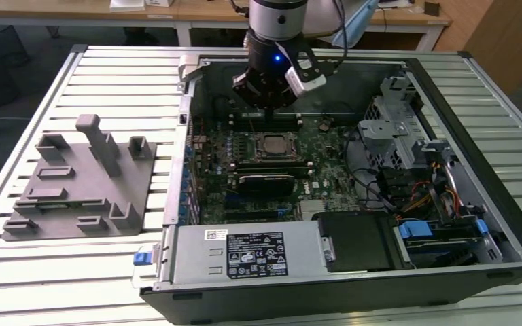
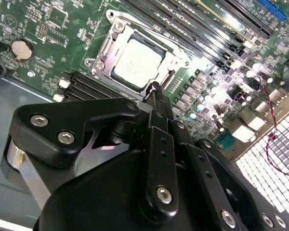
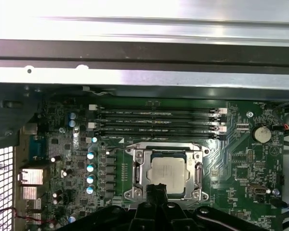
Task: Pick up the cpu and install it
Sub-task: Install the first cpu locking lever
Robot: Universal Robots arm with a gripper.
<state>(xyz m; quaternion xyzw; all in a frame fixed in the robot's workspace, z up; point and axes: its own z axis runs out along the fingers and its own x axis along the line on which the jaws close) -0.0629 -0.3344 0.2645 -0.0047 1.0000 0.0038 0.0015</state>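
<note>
The robot arm is hanging over an open computer case [image 1: 478, 204] that is lying flat on a slatted metal table [image 1: 107, 68]. The gripper [image 1: 263, 102] is sitting above the far part of the green board [image 1: 325, 159] inside the case.

The cpu [image 1: 271, 145] is lying flat in its metal socket frame [image 1: 253, 153] on the board, close to the middle of the case. It is a little square chip with a shiny silver top. In the second wrist view the cpu [image 2: 136, 62] is showing just past the tip of the gripper [image 2: 155, 94], and in the first wrist view the cpu [image 3: 167, 172] is lying right beside the gripper's tip [image 3: 155, 190]. The gripper is not holding anything. Its black fingers [image 2: 160, 139] are looking pressed close together, with no gap showing between them. The tip is not touching the chip, just hanging above the board.

Long dark memory slots [image 3: 156, 122] are running beside the socket, on its far side. A round silver battery [image 3: 261, 134] is sitting on the board near them.

A grey plastic plate with upright posts [image 1: 79, 183] is lying on the table on the exterior view's left of the case. A silver power box [image 1: 242, 251] is sitting at the near edge of the case. A bundle of coloured wires [image 1: 420, 197] is lying on the exterior view's right side of the case.
</note>
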